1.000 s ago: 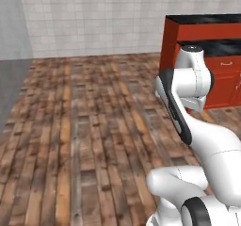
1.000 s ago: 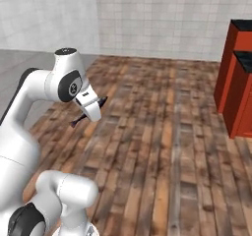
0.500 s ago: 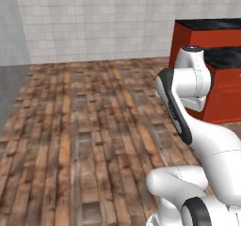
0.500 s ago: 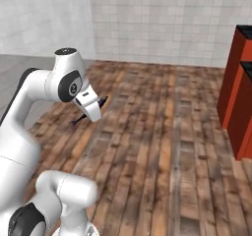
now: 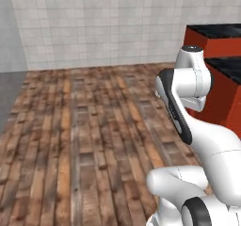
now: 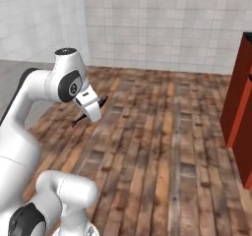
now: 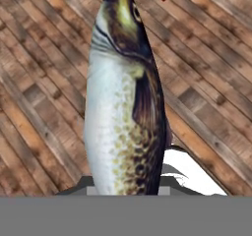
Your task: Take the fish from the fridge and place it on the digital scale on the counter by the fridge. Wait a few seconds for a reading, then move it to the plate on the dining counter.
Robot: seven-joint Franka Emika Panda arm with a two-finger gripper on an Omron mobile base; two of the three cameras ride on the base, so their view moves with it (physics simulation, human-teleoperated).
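Note:
The fish (image 7: pixel 123 107) looms large in the hand view, head away from the hand, silvery belly and dark speckled back, over brown wood floor. In the right base view the fish (image 6: pixel 102 101) is a thin dark sliver sticking out both sides of my gripper (image 6: pixel 90 111), which is shut on its body. The arm holds it folded close to the base, about chest height above the floor. A red cabinet with a black top (image 5: pixel 214 36) stands at the right; I cannot tell from here which counter it is.
Brown wooden floor (image 5: pixel 94 126) stretches ahead to a white tiled wall (image 5: pixel 103 22). A red cabinet side (image 6: pixel 238 97) stands at the right edge of the right base view. A grey floor strip (image 5: pixel 9 93) lies at the far left.
The whole picture has shifted, so the base has moved: the red cabinets slid toward the right edge and the tiled wall looks nearer. The arm's pose and its grip on the fish are unchanged.

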